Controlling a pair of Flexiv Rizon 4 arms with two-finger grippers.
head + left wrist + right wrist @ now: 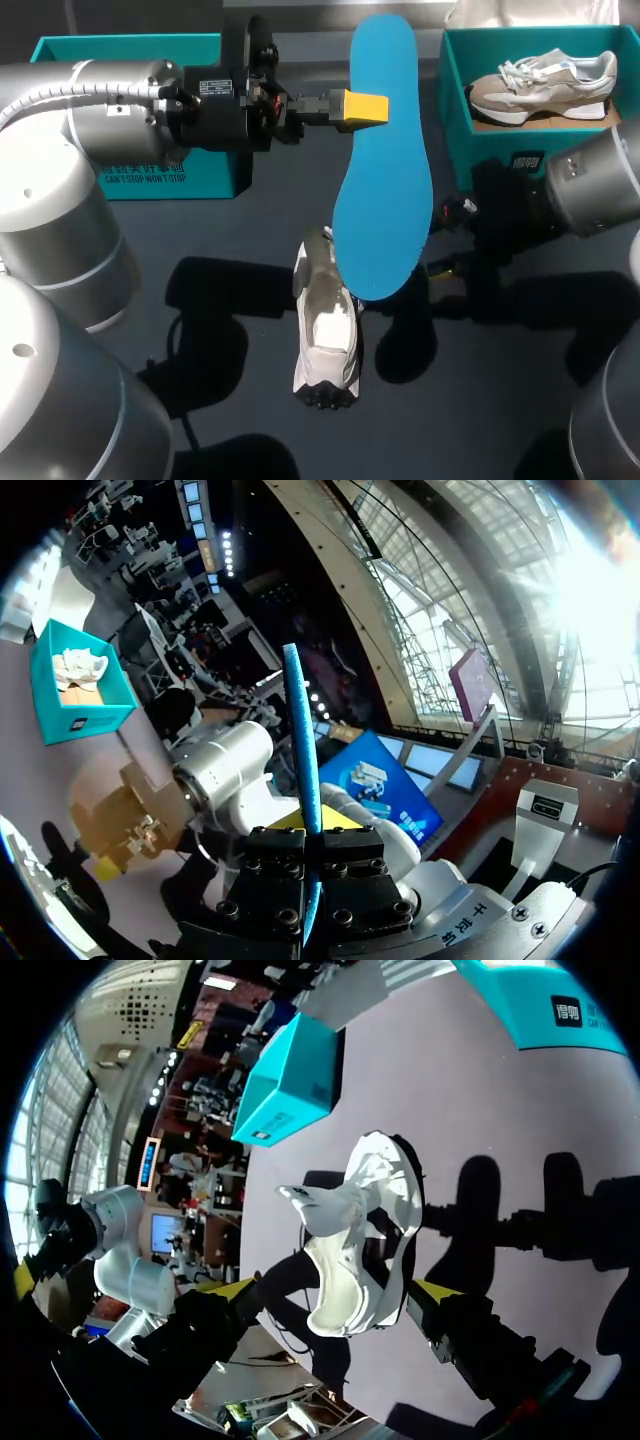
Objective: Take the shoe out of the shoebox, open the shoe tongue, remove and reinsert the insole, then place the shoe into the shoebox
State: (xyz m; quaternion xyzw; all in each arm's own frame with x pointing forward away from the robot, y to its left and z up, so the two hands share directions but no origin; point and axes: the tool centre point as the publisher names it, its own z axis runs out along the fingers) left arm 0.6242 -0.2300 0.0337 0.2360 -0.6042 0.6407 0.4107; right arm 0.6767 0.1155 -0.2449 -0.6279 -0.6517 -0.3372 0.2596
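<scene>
One white sneaker lying on bench, far end cut off behind blue insole. Left end effector clenched on insole, seen edge-on in wrist view. Right end effector released, fingers flanking sneaker; in shadow just right of insole in head view. Shoebox holds second sneaker.

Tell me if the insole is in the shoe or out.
Out. The left gripper holds the blue insole in the air, pinched between its fingers; the shoe lies on the table.

Silver cylindrical arms, black bolted wrists, yellow-tipped left gripper.
</scene>
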